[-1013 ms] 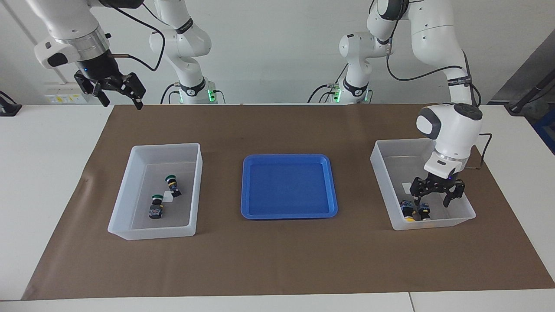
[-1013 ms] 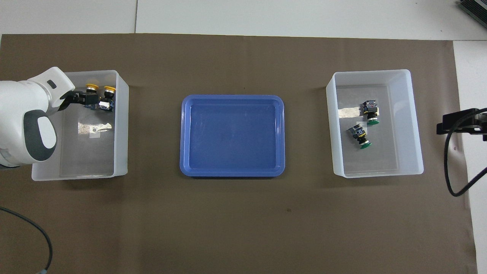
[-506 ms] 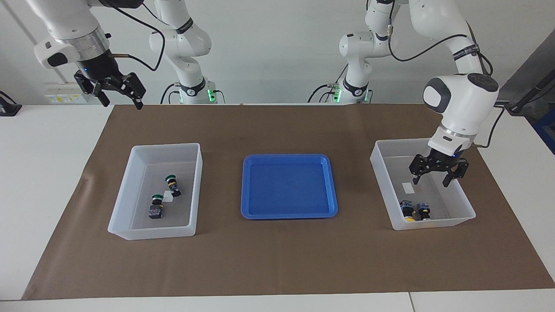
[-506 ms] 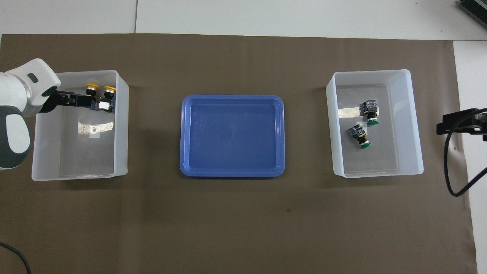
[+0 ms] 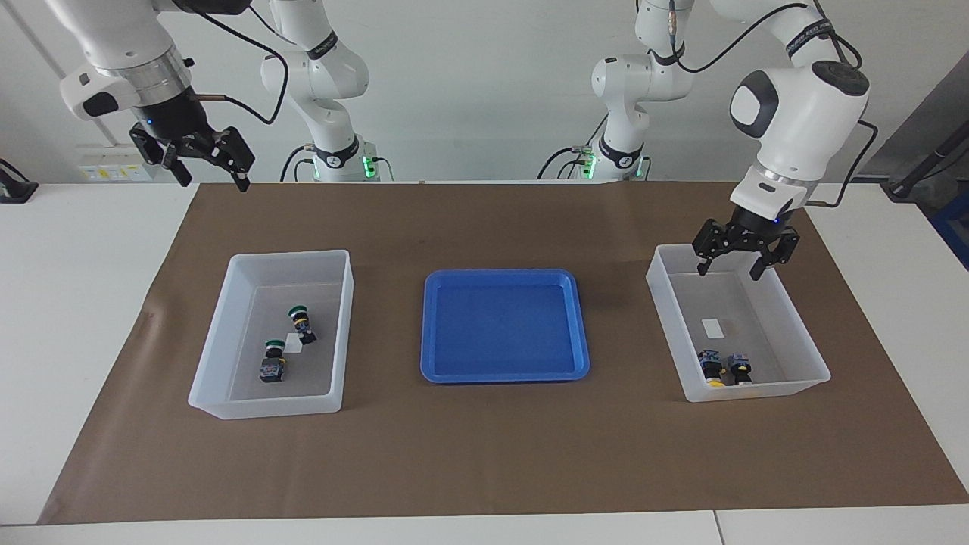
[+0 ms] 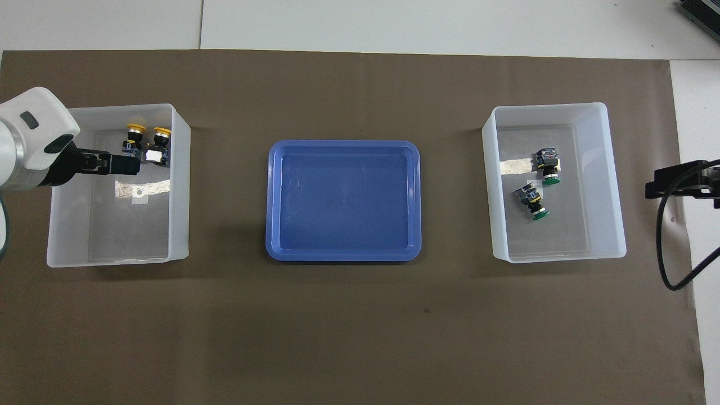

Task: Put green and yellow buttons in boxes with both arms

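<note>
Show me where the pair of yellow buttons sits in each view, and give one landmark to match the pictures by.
Facing view: the yellow buttons lie low at that picture's right, in the box at the left arm's end, against its wall farthest from the robots.
Overhead view: the same pair lies upper left, in that box's top corner.
Shared landmark: the blue tray at the table's middle, between the two boxes.

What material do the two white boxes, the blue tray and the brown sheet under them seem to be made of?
White boxes: probably translucent plastic with a matte, frosted finish; the buttons and labels inside show plainly through the open tops.
Blue tray: likely moulded plastic, smooth and slightly glossy, with rounded corners and a raised rim.
Brown sheet: looks like matte kraft paper, with faint creases; it might be thin card.
</note>
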`<move>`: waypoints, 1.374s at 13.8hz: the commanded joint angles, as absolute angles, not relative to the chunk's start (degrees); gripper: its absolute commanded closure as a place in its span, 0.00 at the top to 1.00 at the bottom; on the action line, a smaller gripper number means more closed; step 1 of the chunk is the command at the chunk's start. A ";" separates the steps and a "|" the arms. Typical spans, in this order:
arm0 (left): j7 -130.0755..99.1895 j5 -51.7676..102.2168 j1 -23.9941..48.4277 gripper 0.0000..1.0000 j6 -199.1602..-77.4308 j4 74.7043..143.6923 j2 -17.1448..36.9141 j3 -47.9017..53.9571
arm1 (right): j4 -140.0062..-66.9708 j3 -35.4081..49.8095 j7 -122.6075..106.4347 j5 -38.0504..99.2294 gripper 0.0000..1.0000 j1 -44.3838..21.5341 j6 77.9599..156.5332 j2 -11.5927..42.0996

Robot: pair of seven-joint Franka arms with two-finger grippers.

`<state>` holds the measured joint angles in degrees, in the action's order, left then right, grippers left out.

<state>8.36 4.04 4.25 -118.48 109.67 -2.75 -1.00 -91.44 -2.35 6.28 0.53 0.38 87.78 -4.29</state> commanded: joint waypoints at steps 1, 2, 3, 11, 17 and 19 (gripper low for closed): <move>7.30 4.39 5.18 1.00 -110.16 104.70 -3.17 -1.23 | -92.37 -2.02 7.21 0.44 1.00 0.62 87.36 -5.27; 7.21 4.39 5.19 1.00 -108.65 103.11 -2.99 -1.14 | -92.37 -1.93 7.12 0.44 1.00 0.62 87.36 -5.27; 7.29 4.31 5.19 1.00 -106.81 101.09 -2.55 -1.14 | -92.37 -2.02 7.12 0.44 1.00 0.62 87.36 -5.27; 7.12 0.70 7.02 1.00 -93.88 86.49 3.69 -1.05 | -92.37 -1.93 7.12 0.44 1.00 0.62 87.36 -5.27; 0.43 0.62 7.82 1.00 -94.22 95.71 -3.25 -0.53 | -92.29 -1.93 7.12 0.44 1.00 0.62 87.36 -5.27; 4.20 0.79 7.12 1.00 -95.09 95.80 -3.25 -0.61 | -92.37 -1.93 7.12 0.44 1.00 0.62 87.36 -5.27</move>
